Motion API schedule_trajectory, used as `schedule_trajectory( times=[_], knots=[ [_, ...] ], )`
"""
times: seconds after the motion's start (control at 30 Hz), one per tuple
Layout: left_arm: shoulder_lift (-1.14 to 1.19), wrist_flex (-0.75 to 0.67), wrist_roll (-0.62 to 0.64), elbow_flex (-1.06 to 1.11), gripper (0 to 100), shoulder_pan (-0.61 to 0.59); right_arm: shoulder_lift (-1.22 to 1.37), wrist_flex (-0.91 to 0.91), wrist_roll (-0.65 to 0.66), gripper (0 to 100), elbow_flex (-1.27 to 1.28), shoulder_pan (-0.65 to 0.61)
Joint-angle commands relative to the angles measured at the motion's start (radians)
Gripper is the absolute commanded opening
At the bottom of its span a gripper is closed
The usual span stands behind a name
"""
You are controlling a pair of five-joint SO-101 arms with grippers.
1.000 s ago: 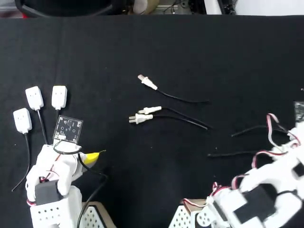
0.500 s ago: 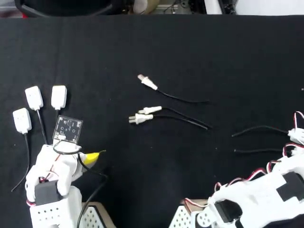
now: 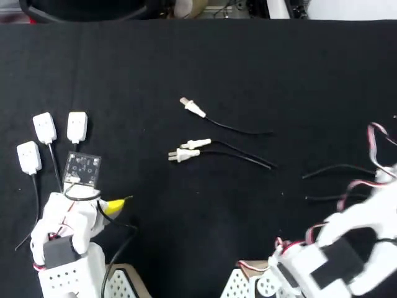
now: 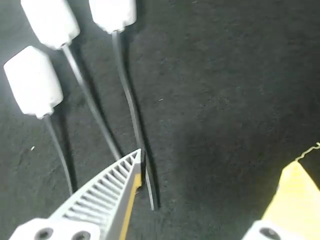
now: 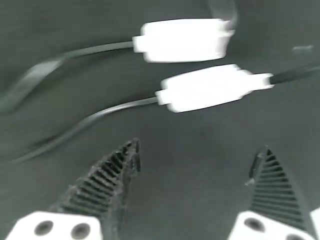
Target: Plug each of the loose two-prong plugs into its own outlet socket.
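Three white outlet sockets [image 3: 44,127] lie in a fan at the table's left, their thin cables running toward the near edge. They appear closer in the left wrist view [image 4: 34,80]. My left gripper [image 4: 215,170] stands open just short of them, its white fingertip [image 4: 134,157] beside one socket cable. Three loose two-prong plugs lie mid-table: one alone [image 3: 192,107] and a pair side by side [image 3: 186,149]. My right gripper [image 5: 195,160] is open over two white connector bodies [image 5: 205,87] with cables; I cannot tell whether they are plugs or sockets.
Black cloth covers the table [image 3: 248,62]. Two thin dark cables [image 3: 335,167] run off the right edge by the right arm [image 3: 335,254]. The left arm's yellow finger [image 3: 116,205] points right, near the front edge.
The right arm has swung about at the right edge, and the lower dark cable there has shifted right. The left arm has edged slightly left.
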Motion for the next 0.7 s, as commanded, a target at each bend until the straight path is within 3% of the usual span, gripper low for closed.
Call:
schedule_trajectory(
  times=[0.0,0.17,0.33,0.47,0.67],
  knots=[
    [0.003,-0.008,-0.009,0.019,41,-0.067,-0.191,0.256,-0.189,34.0,-0.05,-0.255],
    [0.003,0.061,-0.127,0.03,41,-0.074,-0.239,0.374,-0.554,34.0,-0.047,-0.66],
    [0.003,0.063,-0.129,0.033,41,-0.074,-0.159,0.258,-0.934,33.9,-0.041,-1.033],
    [0.003,0.063,-0.13,0.033,41,-0.074,-0.019,0.066,-1.145,33.9,-0.042,-1.197],
    [0.003,0.063,-0.13,0.035,41,-0.074,0.249,-0.124,-1.263,33.9,-0.07,-1.316]
  ],
)
